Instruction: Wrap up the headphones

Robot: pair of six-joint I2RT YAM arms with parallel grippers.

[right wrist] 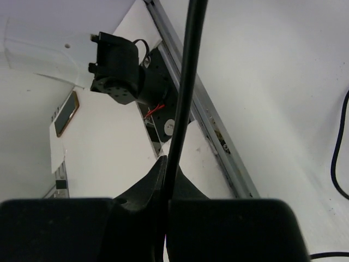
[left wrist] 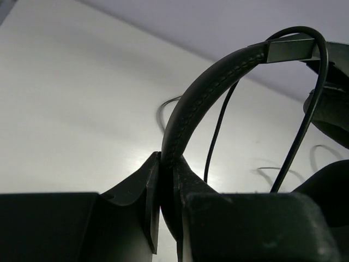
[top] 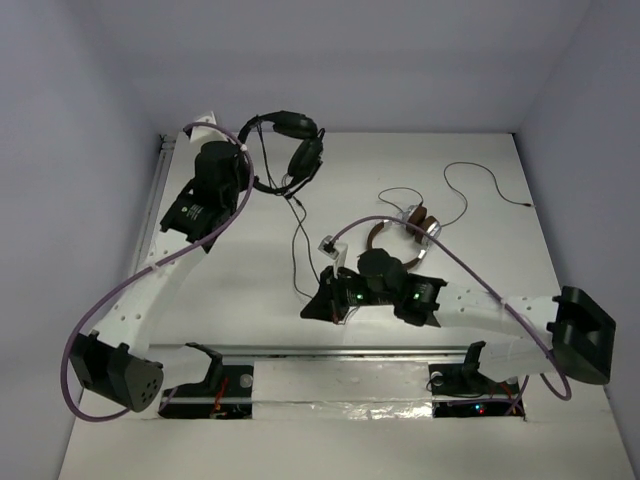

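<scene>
Left tool [left wrist: 166, 177], seen from my remote station, is clamped tight on the padded headband of the headphones [top: 300, 150], with the stitched band pinched between both fingers. From that grip the band arches up and away to the right in the left wrist view, ending at a squared slider above one earcup.

From the overhead camera, the all-black headphones hang over the far left corner of the table [top: 240, 300]. Their headband lies on the left side, running roughly far to near, and the two earcups point to the right. The earcups hang clear of the surface.

Their thin black cable [right wrist: 185, 82] has its long axis running far to near. It leaves the earcups and trails across the white surface toward the middle of the table. The right tool [right wrist: 165, 194] has it pinched there, fingers fully together with the wire passing straight up between them. In that wrist view the cable rises in a nearly straight, slightly tilted line from the grip.

Just to the right of the right tool and a little farther back lie the brown-banded headphones [top: 418, 220], with their own fine cord looping toward the far right.
</scene>
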